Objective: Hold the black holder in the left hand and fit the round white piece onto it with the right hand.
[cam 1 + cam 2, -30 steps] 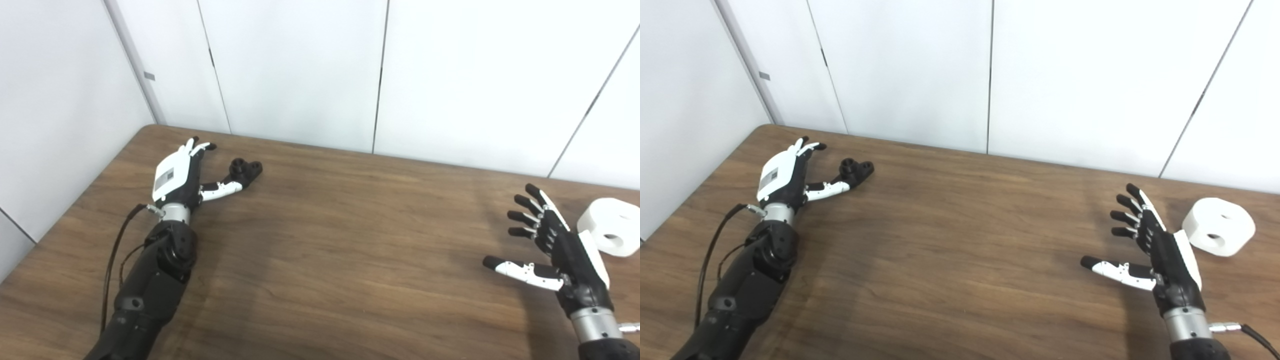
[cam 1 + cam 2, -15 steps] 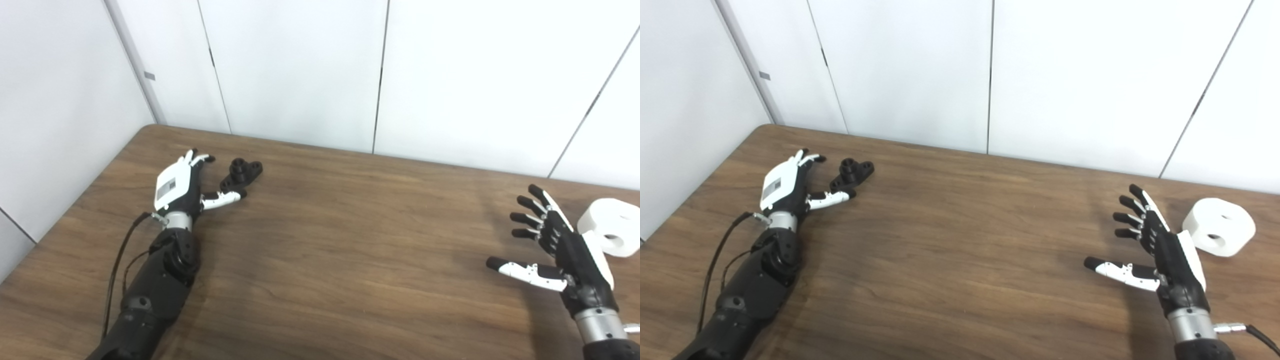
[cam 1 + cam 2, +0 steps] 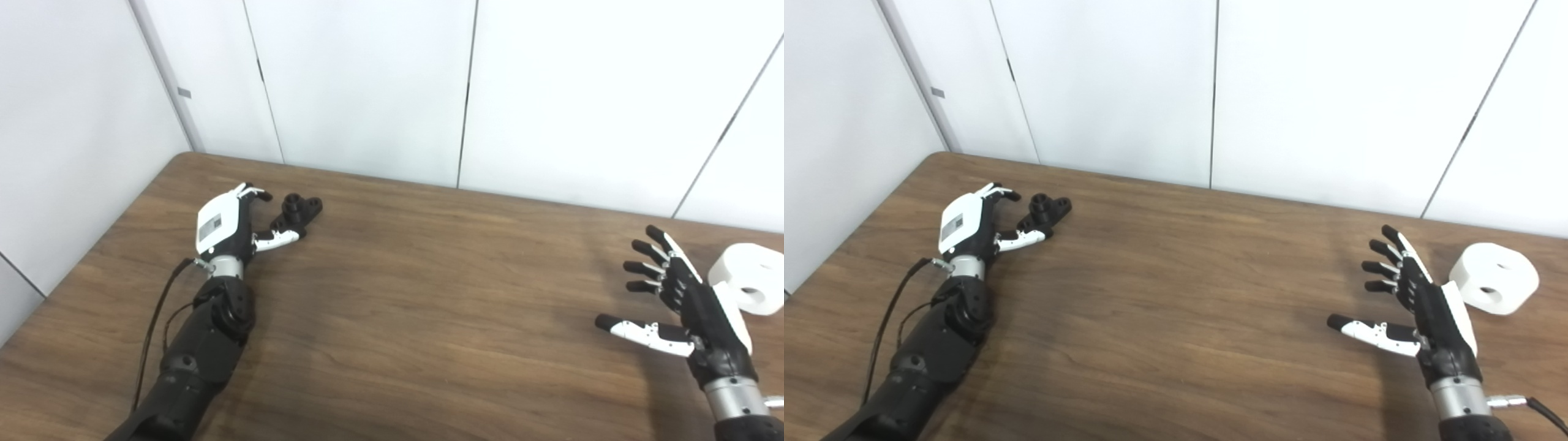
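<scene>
Brown wood table (image 3: 1176,294) w/ white wall panels behind. Left hand (image 3: 229,223) sits far left, back of hand up; fingers (image 3: 254,193) curl toward the black holder (image 3: 299,211), thumb reaching along its near side. Fingers aren't closed around it, so nothing gripped; whether the thumb tip actually touches the holder can't be told, black on black. Holder lies on the table just right of the hand, small, w/ round sockets on top; its underside & near end are hard to make out. Right hand (image 3: 1421,309) hovers at far right, palm facing left, fingers spread, thumb out, holding nothing. White piece (image 3: 1494,277) rests on the table just beyond & right of that hand, apart from it; round, w/ a hole in its side. In left eye view it's cut off by the frame edge & partly hidden behind the hand; right eye view shows it whole. Right forearm cut off at bottom edge.
</scene>
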